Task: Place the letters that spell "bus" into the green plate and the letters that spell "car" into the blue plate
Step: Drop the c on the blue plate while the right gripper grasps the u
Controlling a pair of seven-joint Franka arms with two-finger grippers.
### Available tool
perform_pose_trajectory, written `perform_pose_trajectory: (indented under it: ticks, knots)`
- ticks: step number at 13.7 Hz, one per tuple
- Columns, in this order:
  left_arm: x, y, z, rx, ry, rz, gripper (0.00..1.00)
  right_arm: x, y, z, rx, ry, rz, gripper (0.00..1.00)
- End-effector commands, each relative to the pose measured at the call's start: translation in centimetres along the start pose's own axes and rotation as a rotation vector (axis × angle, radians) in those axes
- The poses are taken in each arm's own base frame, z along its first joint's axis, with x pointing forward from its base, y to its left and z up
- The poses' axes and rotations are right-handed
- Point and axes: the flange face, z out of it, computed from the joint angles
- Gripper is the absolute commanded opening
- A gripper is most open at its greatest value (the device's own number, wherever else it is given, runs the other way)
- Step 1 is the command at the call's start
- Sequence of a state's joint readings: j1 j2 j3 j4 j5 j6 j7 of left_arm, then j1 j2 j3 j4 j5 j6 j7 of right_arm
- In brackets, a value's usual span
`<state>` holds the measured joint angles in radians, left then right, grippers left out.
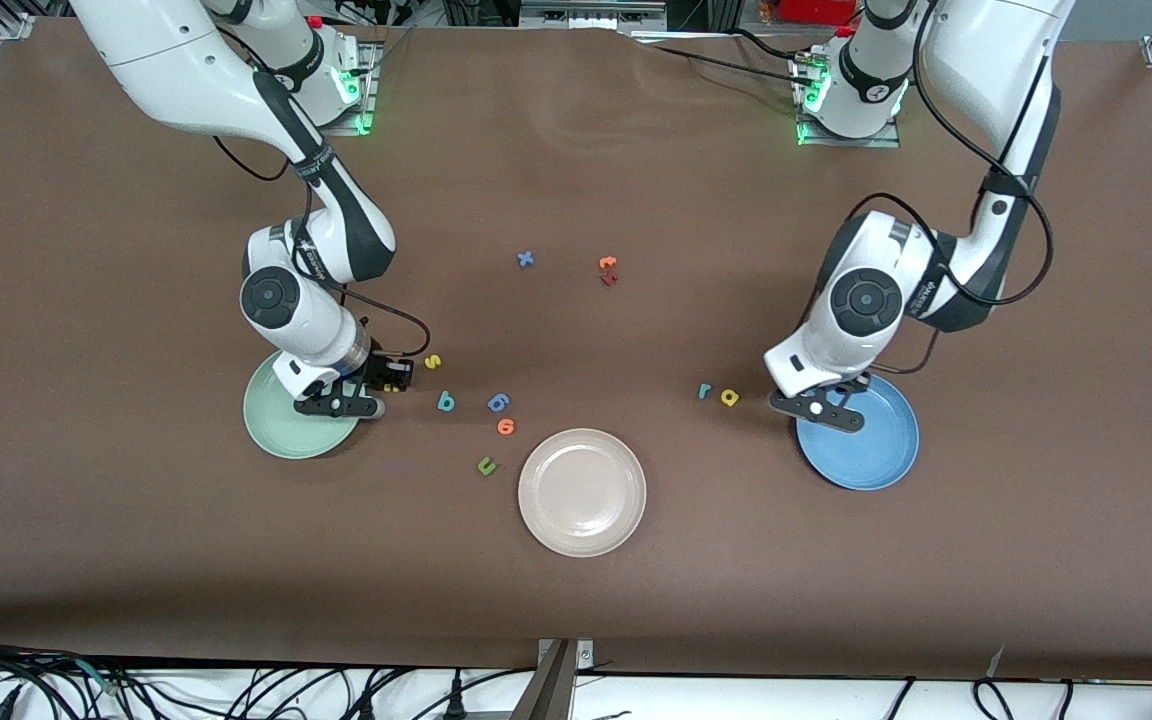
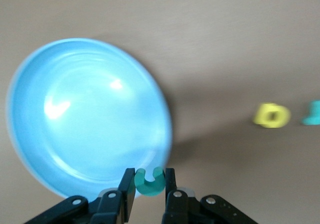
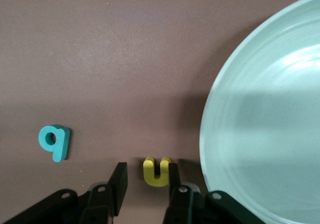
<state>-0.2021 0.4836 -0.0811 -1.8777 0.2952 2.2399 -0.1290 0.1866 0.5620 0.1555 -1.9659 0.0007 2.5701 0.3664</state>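
Note:
My left gripper (image 2: 149, 176) is shut on the teal "c" (image 2: 150, 180) and hangs over the rim of the blue plate (image 1: 871, 450). The yellow "a" (image 1: 729, 397) and teal "r" (image 1: 704, 390) lie on the table beside that plate. My right gripper (image 3: 146, 173) stands open next to the green plate (image 1: 281, 430). The yellow "u" (image 3: 156, 171) is between its fingers, against one and clear of the other. The teal "b" (image 1: 446, 402) and yellow "s" (image 1: 432, 362) lie close by, toward the table's middle.
A beige plate (image 1: 582, 492) sits mid-table, nearer the front camera. Near it lie a blue "6" (image 1: 498, 402), an orange "6" (image 1: 506, 427) and an olive "u" (image 1: 486, 465). A blue "x" (image 1: 525, 259) and orange-red letters (image 1: 608, 268) lie farther back.

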Motion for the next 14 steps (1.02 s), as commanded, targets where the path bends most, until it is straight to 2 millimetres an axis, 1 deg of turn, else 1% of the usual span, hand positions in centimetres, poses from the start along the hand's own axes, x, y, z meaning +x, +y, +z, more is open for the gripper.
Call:
perform_pose_trajectory:
  ticks: [1, 2, 3, 4, 5, 6, 8, 10, 11, 13, 14]
  knots:
    - [0.9, -1.1, 3.1, 0.054, -0.029, 0.046, 0.08, 0.0, -0.2, 0.2, -0.006, 0.015, 0.000, 0.49]
    - [0.8, -1.2, 3.3, 0.057, -0.032, 0.047, 0.19, 0.1, -0.1, 0.2, -0.008, 0.015, 0.002, 0.50]
    - [0.9, -1.1, 3.4, 0.057, -0.033, 0.050, 0.37, 0.1, -0.1, 0.2, -0.008, 0.015, 0.000, 0.50]
    - [0.9, -1.1, 3.5, 0.058, -0.035, 0.051, 0.41, 0.0, -0.1, 0.3, -0.008, 0.015, 0.000, 0.50]
    - [0.9, -1.1, 3.6, 0.057, -0.035, 0.050, 0.73, 0.0, -0.1, 0.5, -0.009, 0.011, 0.001, 0.50]
    - [1.1, -1.1, 3.4, 0.057, -0.030, 0.050, 1.00, 0.0, 0.0, 0.5, -0.009, 0.012, 0.002, 0.50]
    - [1.7, -0.5, 2.2, 0.044, -0.007, 0.047, 1.00, 0.0, 0.1, 0.7, -0.010, 0.010, 0.004, 0.49]
    - [2.5, 2.1, 0.9, 0.024, 0.020, 0.067, 1.00, 0.0, 0.0, 1.4, -0.006, 0.016, 0.000, 0.50]
    - [2.9, 3.5, 1.0, 0.009, 0.025, 0.079, 1.00, 0.0, 0.0, 1.4, -0.004, 0.019, 0.001, 0.50]
    - [3.8, 5.4, 0.8, -0.049, 0.034, 0.072, 1.00, 0.0, 0.1, 1.5, -0.004, 0.017, 0.002, 0.49]
    - [3.9, 6.6, 1.3, -0.086, 0.026, 0.073, 1.00, 0.0, 0.2, 1.6, -0.005, 0.016, 0.002, 0.49]
